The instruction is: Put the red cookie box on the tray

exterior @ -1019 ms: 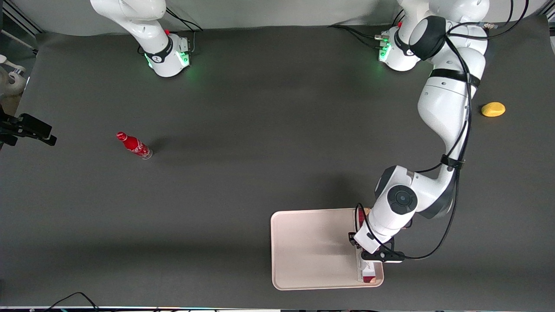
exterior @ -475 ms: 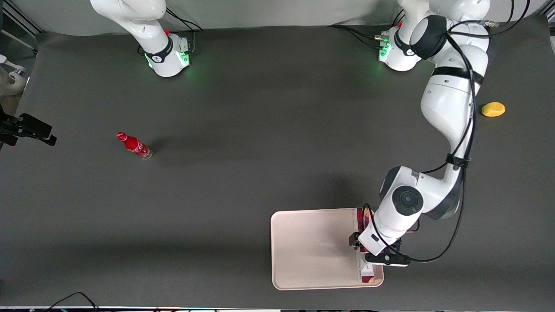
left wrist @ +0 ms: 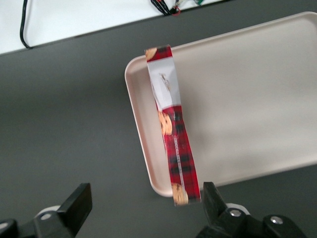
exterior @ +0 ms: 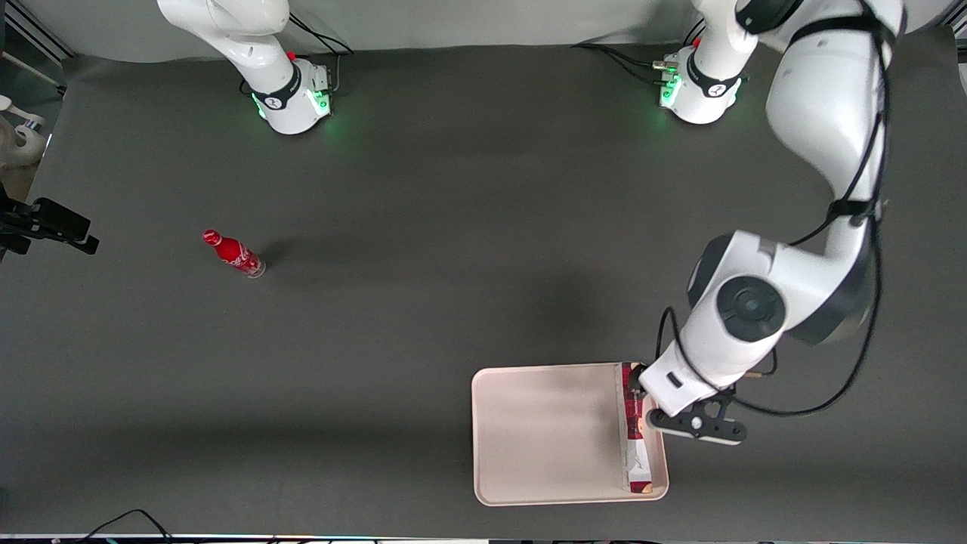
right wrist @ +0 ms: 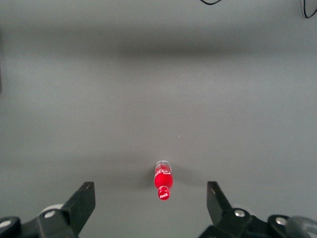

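Red cookie box (exterior: 633, 427) lies on the tray (exterior: 544, 434), long side running along the tray's short rim, the one toward the working arm's end of the table. Box sits just inside that rim, touching or nearly touching it; cannot tell which. One end reaches the tray corner nearest the front camera, the other end reaches the corner farther from that camera. Wrist view shows the same: red cookie box (left wrist: 172, 134) against the edge of the tray (left wrist: 247, 109), white patch at one end, plaid red with tan cookie pictures over the rest. It appears to stand on a narrow face, tilted slightly.

Gripper (left wrist: 143, 208) hangs above the box's plaid end, fingers (left wrist: 77, 201) spread wide apart, nothing between them. No contact with the box; clear gap between fingertips and carton. In the front view the gripper (exterior: 691, 423) is above the tray's rim at the working arm's end, mostly covered by the wrist, just beside the box.

Rest of the tray surface bare, pale cream-pink, low raised rim all round.

Red soda bottle (exterior: 233, 254) stands on the dark table mat (exterior: 423, 227) well apart from the tray, toward the parked arm's end and farther from the front camera than the tray.
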Robot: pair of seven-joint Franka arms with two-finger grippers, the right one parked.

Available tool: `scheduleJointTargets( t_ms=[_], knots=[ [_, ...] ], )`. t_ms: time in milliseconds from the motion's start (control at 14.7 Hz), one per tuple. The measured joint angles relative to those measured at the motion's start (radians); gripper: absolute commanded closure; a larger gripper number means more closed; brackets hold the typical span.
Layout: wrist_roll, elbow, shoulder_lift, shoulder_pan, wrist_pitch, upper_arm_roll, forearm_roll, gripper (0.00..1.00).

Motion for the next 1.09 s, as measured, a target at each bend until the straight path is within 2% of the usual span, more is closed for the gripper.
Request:
scheduleJointTargets(
  t_ms=[136,407,611,815,1086],
  knots=[
    [0.068,-0.112,-0.141,0.03,-0.052,0.013,-0.079,0.0],
    [0.095,-0.349,-0.45,0.053,-0.175,0.069,-0.136,0.0],
    [0.14,-0.506,-0.663,0.055,-0.245,0.145,-0.22,0.0],
    [0.202,-0.563,-0.771,0.057,-0.305,0.234,-0.295,0.0],
    [0.219,-0.557,-0.791,0.058,-0.318,0.257,-0.307,0.0]
  ],
)
